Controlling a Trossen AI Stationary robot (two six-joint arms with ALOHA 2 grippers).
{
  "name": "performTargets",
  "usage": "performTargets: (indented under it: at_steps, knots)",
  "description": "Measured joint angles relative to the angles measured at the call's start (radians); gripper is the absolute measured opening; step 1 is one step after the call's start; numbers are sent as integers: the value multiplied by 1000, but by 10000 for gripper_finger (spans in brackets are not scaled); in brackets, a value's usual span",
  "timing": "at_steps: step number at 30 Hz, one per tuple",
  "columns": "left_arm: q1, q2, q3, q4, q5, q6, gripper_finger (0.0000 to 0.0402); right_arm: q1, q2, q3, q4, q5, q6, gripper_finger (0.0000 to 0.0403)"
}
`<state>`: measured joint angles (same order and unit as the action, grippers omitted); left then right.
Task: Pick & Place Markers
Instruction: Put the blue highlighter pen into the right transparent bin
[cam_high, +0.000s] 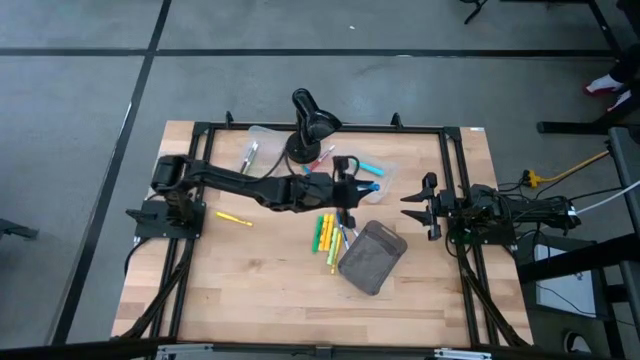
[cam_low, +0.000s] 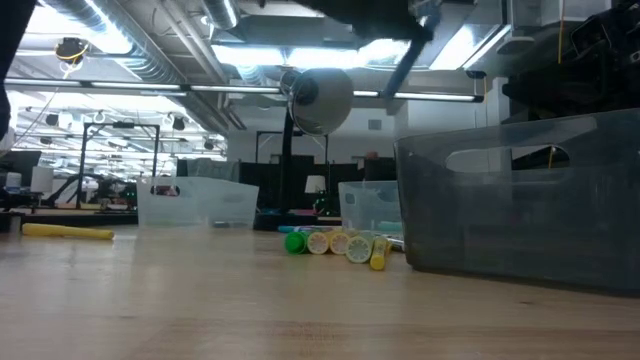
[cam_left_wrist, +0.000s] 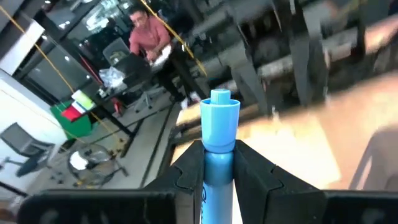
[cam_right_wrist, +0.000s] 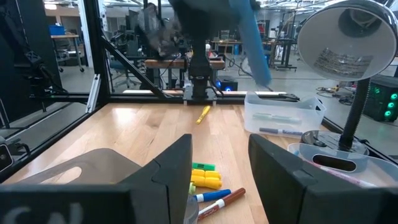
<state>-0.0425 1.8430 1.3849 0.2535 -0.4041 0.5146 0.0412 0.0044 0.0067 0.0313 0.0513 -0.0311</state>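
My left gripper (cam_high: 358, 188) reaches from the table's left to above its middle and is shut on a blue marker (cam_left_wrist: 219, 118). Below it on the wood, several green, yellow, blue and red markers (cam_high: 328, 236) lie side by side, their ends showing in the low view (cam_low: 330, 242). One yellow marker (cam_high: 235, 218) lies alone to the left. My right gripper (cam_right_wrist: 217, 168) waits open at the table's right, with nothing between its fingers. My left gripper pinches the blue marker's barrel (cam_left_wrist: 217, 180) between its two fingers (cam_left_wrist: 186, 171). The marker lies along the fingers, and its capped end (cam_left_wrist: 219, 106) sticks out ahead of them. The fingers come nearly level from the table's left. The marker is lifted clear of the table.
A black desk lamp (cam_high: 310, 125) stands at the far middle between two clear tubs (cam_high: 258, 150) (cam_high: 375, 172), both holding pens. A grey translucent bin (cam_high: 372, 257) sits right of the marker cluster. Bare wood lies along the near edge.
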Motion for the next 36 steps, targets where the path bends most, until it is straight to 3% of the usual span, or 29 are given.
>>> performTargets:
  at_steps: [8,21,30,36]
  knots:
    - [22,89,10,68,-97,168,58,0,0,0,0,0,0,157]
    - [81,109,8,63,-72,205,58,0,0,0,0,0,0,157]
    - [127,109,8,26,125,109,58,0,0,0,0,0,0,157]
    - [165,109,8,-30,175,60,58,0,0,0,0,0,0,157]
